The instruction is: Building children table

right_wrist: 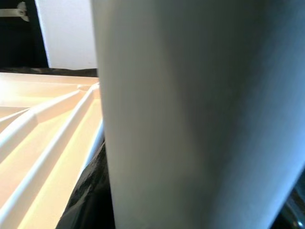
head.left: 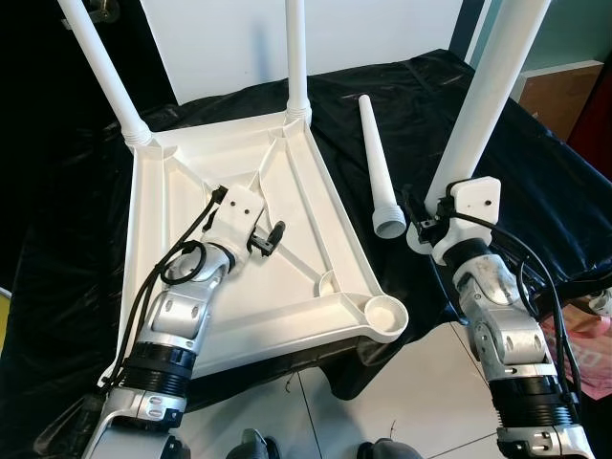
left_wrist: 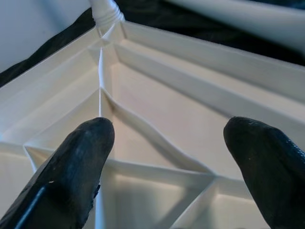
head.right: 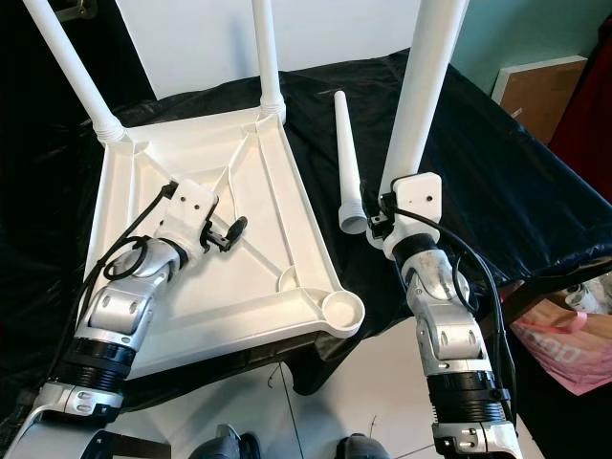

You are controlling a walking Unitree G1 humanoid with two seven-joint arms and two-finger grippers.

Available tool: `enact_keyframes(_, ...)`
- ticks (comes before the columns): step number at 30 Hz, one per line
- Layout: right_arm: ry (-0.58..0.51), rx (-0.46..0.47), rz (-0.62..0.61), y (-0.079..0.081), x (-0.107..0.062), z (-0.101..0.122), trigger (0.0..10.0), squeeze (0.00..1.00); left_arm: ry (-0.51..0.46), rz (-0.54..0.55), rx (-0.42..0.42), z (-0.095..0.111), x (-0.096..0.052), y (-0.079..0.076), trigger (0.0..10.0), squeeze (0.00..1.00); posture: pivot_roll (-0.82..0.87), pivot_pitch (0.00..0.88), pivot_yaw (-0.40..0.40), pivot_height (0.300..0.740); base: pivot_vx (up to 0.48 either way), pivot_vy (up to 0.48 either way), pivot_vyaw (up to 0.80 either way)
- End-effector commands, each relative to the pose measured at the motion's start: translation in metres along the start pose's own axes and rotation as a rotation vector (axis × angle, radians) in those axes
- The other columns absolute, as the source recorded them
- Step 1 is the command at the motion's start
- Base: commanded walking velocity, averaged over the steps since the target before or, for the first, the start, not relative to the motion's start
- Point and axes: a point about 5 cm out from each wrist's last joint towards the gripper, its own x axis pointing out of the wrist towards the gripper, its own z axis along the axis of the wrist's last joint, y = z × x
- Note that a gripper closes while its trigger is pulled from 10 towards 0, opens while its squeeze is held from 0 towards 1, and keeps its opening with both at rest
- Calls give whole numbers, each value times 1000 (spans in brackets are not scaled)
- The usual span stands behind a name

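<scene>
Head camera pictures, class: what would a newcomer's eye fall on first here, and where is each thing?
First comes the white tabletop, lying upside down on a black cloth, with two legs already standing in its far corners. Next, the right gripper holds a third leg upright beside the tabletop, near the empty socket at the near corner. A fourth leg lies loose on the cloth, and the open left gripper hovers over the tabletop's ribs.

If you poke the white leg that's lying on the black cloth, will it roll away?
Probably a little. The loose leg is a round tube lying flat on the black cloth, so a sideways push should roll it. Its wider end may make it curve, and the wrinkled cloth would likely slow it. It looks like stiff plastic, so it shouldn't bend.
</scene>
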Motion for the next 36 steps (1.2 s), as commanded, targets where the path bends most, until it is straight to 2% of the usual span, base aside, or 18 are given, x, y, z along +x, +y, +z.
enact_keyframes(1, -32, 3, 10, 2, 0, 6, 10000, 0, -30, -43, -21, 1, -6, 0, 10000, 0, -121, 62, 32, 740, 0, 0, 0)
enact_keyframes(3, -27, 10, 18, 4, 1, 5, 10000, 0, -19, -117, -43, -2, -10, -1, 10000, 0, -108, 65, 24, 740, 0, 0, 0)
enact_keyframes(7, -26, 12, 21, 4, 2, 4, 10000, 0, -3, -128, -32, -4, -10, -1, 10000, 0, -104, 66, 22, 740, 0, 0, 0)
enact_keyframes(9, -29, 12, 25, 4, 5, 5, 10000, 0, 58, -164, 41, -14, -12, -1, 10000, 0, -95, 71, 16, 740, 0, 0, 0)
enact_keyframes(10, -29, 12, 25, 4, 5, 5, 10000, 0, 58, -164, 41, -14, -12, -1, 10000, 0, -95, 71, 16, 740, 0, 0, 0)
enact_keyframes(11, -33, 10, 24, 4, 7, 6, 10000, 0, 117, -192, 96, -22, -11, -1, 10000, 0, -93, 72, 14, 740, 0, 0, 0)
enact_keyframes(14, -34, 10, 24, 3, 8, 6, 10000, 0, 148, -207, 143, -27, -8, -1, 10000, 0, -87, 74, 11, 740, 0, 0, 0)
enact_keyframes(16, -34, 10, 24, 3, 8, 6, 10000, 0, 148, -207, 143, -27, -8, -1, 10000, 0, -87, 74, 11, 740, 0, 0, 0)
enact_keyframes(20, -37, 10, 24, 5, 9, 6, 10000, 0, 205, -205, 170, -34, 3, 3, 10000, 0, -89, 79, 13, 740, 0, 0, 0)
enact_keyframes(28, -36, 7, 17, 3, 8, 6, 10000, 0, 280, -164, 69, -40, 18, 17, 10000, 0, -91, 90, 18, 740, 0, 0, 0)
enact_keyframes(29, -37, 7, 17, 3, 8, 6, 10000, 0, 290, -166, 53, -41, 19, 17, 5686, 0, -91, 90, 18, 740, 0, 0, 0)
enact_keyframes(30, -37, 7, 17, 3, 8, 6, 10000, 0, 290, -166, 53, -41, 19, 17, 5686, 0, -91, 90, 18, 740, 0, 0, 0)
enact_keyframes(31, -37, 8, 15, 3, 8, 6, 10000, 0, 302, -180, 28, -43, 22, 17, 0, 0, -95, 94, 22, 740, 0, 0, 0)
enact_keyframes(36, -35, 8, 11, 2, 7, 6, 10000, 0, 323, -164, -8, -45, 28, 21, 0, 0, -95, 97, 24, 740, 0, 0, 0)
